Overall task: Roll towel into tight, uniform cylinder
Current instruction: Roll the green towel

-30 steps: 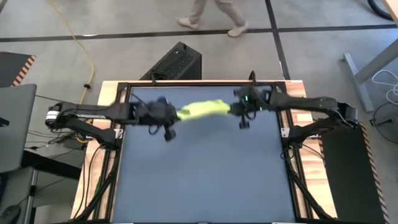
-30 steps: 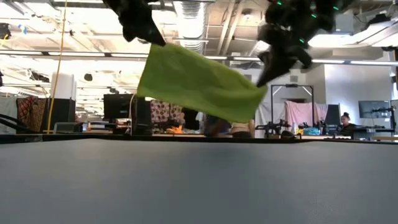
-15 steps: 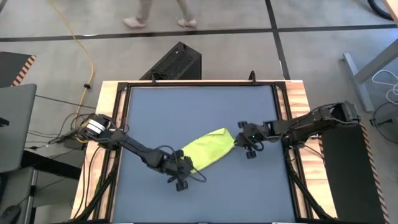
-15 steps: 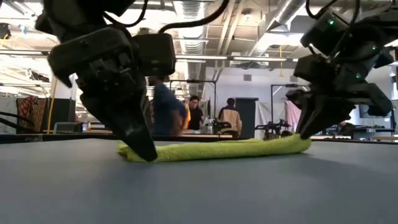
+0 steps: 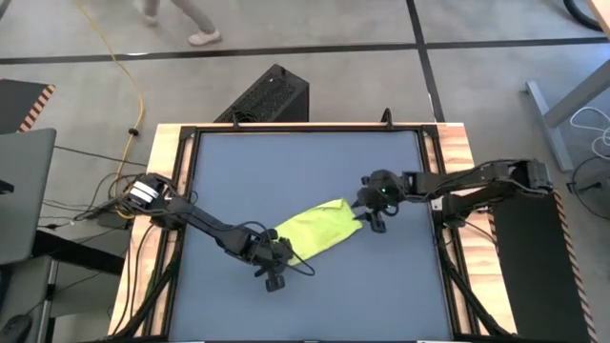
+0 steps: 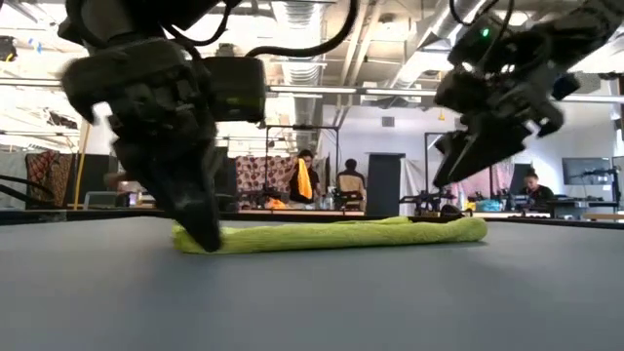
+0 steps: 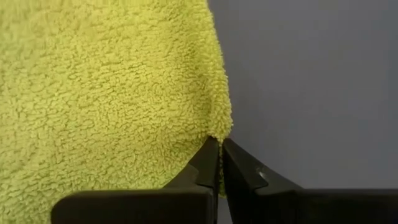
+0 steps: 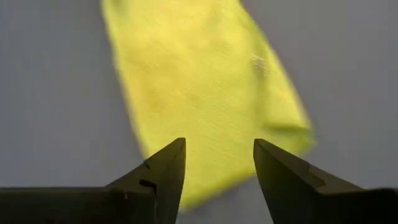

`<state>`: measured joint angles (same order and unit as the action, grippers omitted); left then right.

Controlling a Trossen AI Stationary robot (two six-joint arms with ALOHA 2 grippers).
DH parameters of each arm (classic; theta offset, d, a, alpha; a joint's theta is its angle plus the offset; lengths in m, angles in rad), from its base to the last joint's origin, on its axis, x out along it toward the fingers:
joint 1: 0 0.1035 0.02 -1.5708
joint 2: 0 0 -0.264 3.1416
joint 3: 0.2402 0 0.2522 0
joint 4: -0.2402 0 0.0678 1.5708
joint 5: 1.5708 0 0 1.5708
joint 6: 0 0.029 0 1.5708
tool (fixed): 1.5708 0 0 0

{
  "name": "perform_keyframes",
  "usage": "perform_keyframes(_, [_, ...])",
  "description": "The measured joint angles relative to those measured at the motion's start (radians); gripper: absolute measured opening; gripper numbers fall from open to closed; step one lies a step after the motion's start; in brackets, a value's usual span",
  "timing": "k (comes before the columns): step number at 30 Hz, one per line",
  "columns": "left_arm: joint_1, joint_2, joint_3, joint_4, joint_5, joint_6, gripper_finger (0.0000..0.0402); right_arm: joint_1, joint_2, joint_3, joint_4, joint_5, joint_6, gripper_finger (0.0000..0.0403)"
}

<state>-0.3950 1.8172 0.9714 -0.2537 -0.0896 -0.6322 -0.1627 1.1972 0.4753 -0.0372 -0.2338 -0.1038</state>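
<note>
The lime towel point(image 5: 316, 229) lies flat and slantwise on the dark blue-grey mat point(image 5: 305, 162), as a long low strip in the low view point(image 6: 341, 234). My left gripper point(image 5: 277, 259) is down at the towel's near-left end, shut on it point(image 7: 221, 163). My right gripper point(image 5: 368, 208) hovers open just above the towel's far-right end point(image 6: 468, 228), touching nothing. In the right wrist view its fingers point(image 8: 217, 158) stand apart with the towel point(image 8: 205, 81) beyond them. My left gripper pinches a corner of the towel's near-left end point(image 7: 219, 132) between its two fingertips. The fingers come from above, slanting down toward the mat point(image 6: 207, 234). The towel lies slack on the mat; one layer or several, I cannot tell.
The mat fills a wooden-edged table point(image 5: 162, 191). A black box point(image 5: 272, 95) stands on the floor behind the far edge, and a person's feet point(image 5: 186, 24) pass beyond it. Bare mat lies near and far of the towel.
The towel hung in the air between both grippers near the far edge; it now lies flat on the mat at mid-table. My left gripper came down and toward the near edge, still shut on it. My right gripper came down, opened, let go and lifted a little.
</note>
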Motion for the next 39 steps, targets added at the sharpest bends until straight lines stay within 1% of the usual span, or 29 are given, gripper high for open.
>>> perform_keyframes(4, [0.020,-0.083,-0.006,-0.099,0.014,0.018,0.0036,-0.057,0.073,-0.010,0.110,0.000,-0.030,0.0206])
perform_keyframes(8, [0.056,-0.224,-0.003,-0.208,0.002,0.021,0.0086,-0.076,0.147,-0.010,0.230,-0.002,-0.085,0.0196])
perform_keyframes(11, [0.079,-0.322,-0.004,-0.279,0.007,0.009,0.0123,-0.076,0.181,-0.008,0.258,-0.040,-0.083,0.0192])
perform_keyframes(14, [0.095,-0.412,-0.004,-0.345,0.014,-0.014,0.0152,-0.073,0.199,-0.007,0.245,-0.069,-0.072,0.0188])
perform_keyframes(15, [0.099,-0.436,-0.004,-0.343,-0.006,-0.024,0.0160,-0.073,0.199,-0.007,0.235,-0.069,-0.073,0.0187])
perform_keyframes(16, [0.100,-0.451,-0.006,-0.325,-0.054,-0.042,0.0166,-0.073,0.199,-0.007,0.232,-0.065,-0.078,0.0185])
perform_keyframes(18, [0.103,-0.459,-0.008,-0.239,-0.199,-0.067,0.0171,-0.077,0.197,-0.006,0.239,-0.039,-0.097,0.0181])
perform_keyframes(19, [0.106,-0.443,-0.008,-0.166,-0.258,-0.057,0.0172,-0.082,0.197,-0.006,0.236,-0.031,-0.108,0.0178])
perform_keyframes(20, [0.112,-0.415,-0.007,-0.081,-0.295,-0.030,0.0171,-0.089,0.197,-0.007,0.237,-0.030,-0.114,0.0174])
perform_keyframes(21, [0.120,-0.379,-0.006,-0.004,-0.308,0.001,0.0170,-0.097,0.198,-0.006,0.241,-0.030,-0.120,0.0170])
perform_keyframes(25, [0.157,-0.168,0.011,0.258,-0.301,0.062,0.0158,-0.109,0.198,-0.007,0.230,-0.030,-0.123,0.0144])
perform_keyframes(28, [0.194,-0.021,0.086,0.374,-0.277,0.137,0.0147,-0.107,0.199,-0.006,0.215,-0.030,-0.123,0.0120])
perform_keyframes(31, [0.236,0.106,0.201,0.380,-0.185,0.218,0.0139,-0.098,0.206,-0.007,0.203,-0.031,-0.123,0.0104])
perform_keyframes(34, [0.270,0.210,0.329,0.328,-0.071,0.284,0.0135,-0.096,0.229,-0.006,0.203,-0.030,-0.123,0.0097])
perform_keyframes(36, [0.286,0.261,0.415,0.264,-0.042,0.305,0.0135,-0.091,0.255,-0.006,0.211,-0.030,-0.123,0.0096])
perform_keyframes(39, [0.299,0.328,0.529,0.156,-0.035,0.327,0.0134,-0.086,0.294,-0.006,0.217,-0.031,-0.122,0.0095])
